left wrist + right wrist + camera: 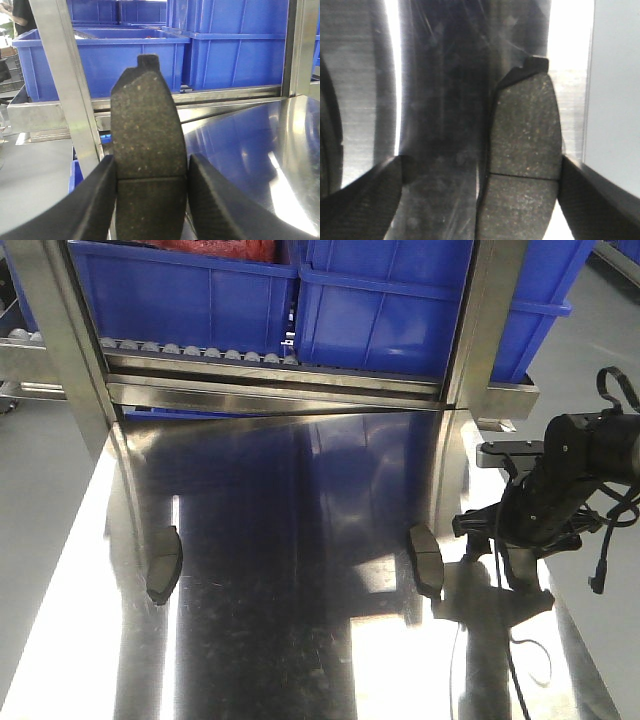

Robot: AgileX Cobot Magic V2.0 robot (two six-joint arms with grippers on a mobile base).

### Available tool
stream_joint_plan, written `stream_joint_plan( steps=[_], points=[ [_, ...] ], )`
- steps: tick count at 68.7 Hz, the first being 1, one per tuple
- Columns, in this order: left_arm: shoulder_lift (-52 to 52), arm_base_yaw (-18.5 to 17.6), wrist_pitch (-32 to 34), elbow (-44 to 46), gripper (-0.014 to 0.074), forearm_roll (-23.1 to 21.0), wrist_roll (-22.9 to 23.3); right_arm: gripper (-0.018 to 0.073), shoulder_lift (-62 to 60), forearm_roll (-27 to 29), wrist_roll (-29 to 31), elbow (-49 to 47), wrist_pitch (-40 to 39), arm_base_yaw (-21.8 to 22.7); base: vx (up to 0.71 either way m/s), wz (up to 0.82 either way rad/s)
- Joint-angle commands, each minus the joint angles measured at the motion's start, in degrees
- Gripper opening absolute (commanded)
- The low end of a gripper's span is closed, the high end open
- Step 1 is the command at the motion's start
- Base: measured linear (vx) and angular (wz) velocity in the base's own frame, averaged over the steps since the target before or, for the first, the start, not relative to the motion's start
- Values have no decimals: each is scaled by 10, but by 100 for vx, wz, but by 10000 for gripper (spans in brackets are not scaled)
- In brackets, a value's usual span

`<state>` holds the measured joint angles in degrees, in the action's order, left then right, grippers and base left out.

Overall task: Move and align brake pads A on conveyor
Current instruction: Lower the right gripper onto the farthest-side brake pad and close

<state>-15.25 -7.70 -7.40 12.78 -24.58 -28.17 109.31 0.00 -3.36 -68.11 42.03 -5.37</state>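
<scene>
While left fingers [92, 202] clamp a pad [147, 130] (long axis forward), right fingers [365, 200] gape.

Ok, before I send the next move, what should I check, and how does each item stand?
1. Left grip: ok. The left gripper has its fingers clamped on both sides of the held brake pad.
2. Right grip: not ok. The right gripper is open. The second pad sits close to one finger, with a wide gap to the other.
3. Conveyor as target: cannot tell. The exterior view shows it beyond the steel tabletop, but not whether it is the target.
4. Loose pads: not ok. The exterior view shows the left-side pad and the pad beside the right arm lying apart on the tabletop.
5. Left arm's path: cannot tell. The arm is outside the exterior view.
</scene>
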Motion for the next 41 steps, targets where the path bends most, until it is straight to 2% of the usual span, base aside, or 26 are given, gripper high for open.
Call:
stream_joint_plan(
  steps=[1, 13, 21, 41],
  points=[
    [-4, -4, 54, 19, 57, -10, 4, 585, -22, 0, 3, -16, -16, 0, 0, 0],
    [-4, -4, 54, 19, 57, -10, 4, 575, -23, 0, 3, -16, -19, 0, 0, 0],
    [-4, -4, 54, 19, 57, -10, 4, 536, -23, 0, 3, -16, -16, 0, 0, 0],
    [-4, -4, 54, 19, 57, -10, 4, 286, -25, 0, 2, -16, -14, 0, 0, 0]
  ],
)
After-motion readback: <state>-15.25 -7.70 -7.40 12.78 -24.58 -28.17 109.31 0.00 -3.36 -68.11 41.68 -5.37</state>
